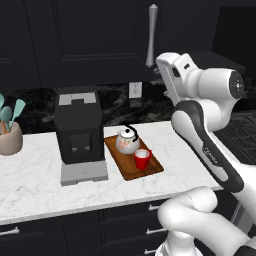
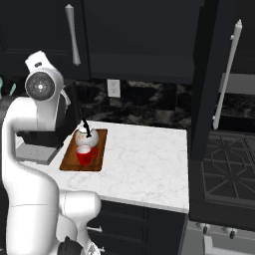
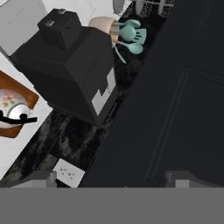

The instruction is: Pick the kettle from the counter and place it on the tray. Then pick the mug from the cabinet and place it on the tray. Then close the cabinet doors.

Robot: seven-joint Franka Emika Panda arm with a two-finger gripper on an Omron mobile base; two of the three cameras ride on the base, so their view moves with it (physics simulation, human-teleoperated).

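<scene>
The white kettle [image 1: 127, 141] [image 2: 86, 135] and the red mug [image 1: 142, 159] [image 2: 85, 155] both stand on the wooden tray [image 1: 150, 170] [image 2: 99, 149] on the marble counter [image 1: 40, 175] [image 2: 144, 159]. The cabinet's left door, with its silver handle [image 1: 151, 35] [image 2: 73, 35], is shut. Its right door [image 2: 206, 74] swings out toward me, handle [image 2: 227, 74] showing. My gripper [image 3: 113, 177] is raised near the upper cabinet and faces the dark left door panel [image 3: 175, 87]. It is open, fingers wide apart with nothing between them. Part of the kettle [image 3: 11, 109] shows at the hand view's left edge.
A black coffee machine [image 1: 79, 130] [image 3: 70, 70] stands left of the tray. A beige pot of teal utensils [image 1: 10, 137] [image 3: 105, 24] sits further left. A wall outlet [image 1: 135, 90] [image 2: 114, 88] is on the backsplash. A stove [image 2: 224, 169] lies right of the counter.
</scene>
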